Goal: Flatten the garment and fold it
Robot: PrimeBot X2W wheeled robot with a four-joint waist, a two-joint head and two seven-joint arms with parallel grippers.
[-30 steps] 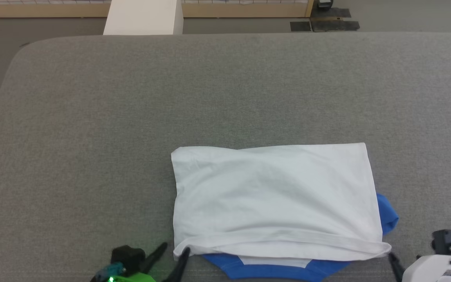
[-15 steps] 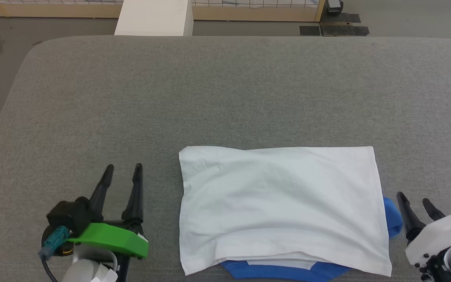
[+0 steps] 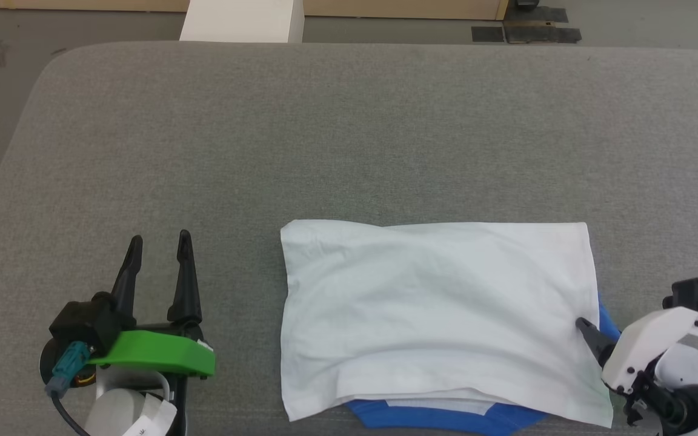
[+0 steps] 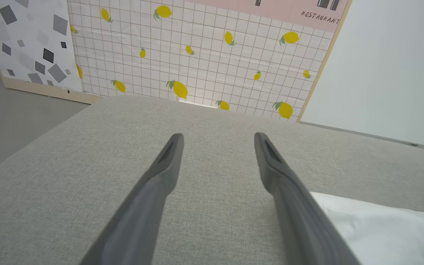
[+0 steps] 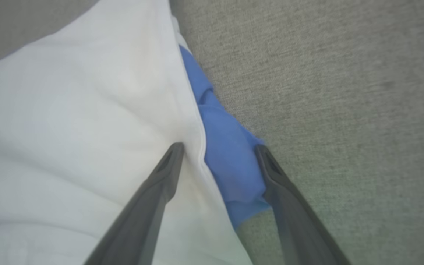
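The garment (image 3: 440, 315) lies folded into a white rectangle on the grey padded surface (image 3: 349, 133). A blue band peeks out along its near edge and a blue sleeve (image 3: 604, 316) at its right edge. My left gripper (image 3: 160, 237) hovers open above bare cloth to the left of the garment, holding nothing. In the left wrist view the left gripper (image 4: 218, 136) is spread wide, with the garment's (image 4: 381, 228) white corner at the lower right. My right gripper (image 3: 591, 332) is open over the right edge. In the right wrist view the right gripper (image 5: 218, 146) straddles the white hem and blue sleeve (image 5: 230, 162).
The padded surface runs far beyond the garment, to a rounded far-left corner (image 3: 52, 60). A white box (image 3: 241, 18) stands behind its far edge, and dark mats (image 3: 525, 33) lie on the floor. A lemon-patterned wall panel (image 4: 197, 48) rises behind.
My left gripper left the garment's near-left corner and moved out to the left, open. My right gripper came in from the right onto the garment's right edge. The head camera shifted slightly.
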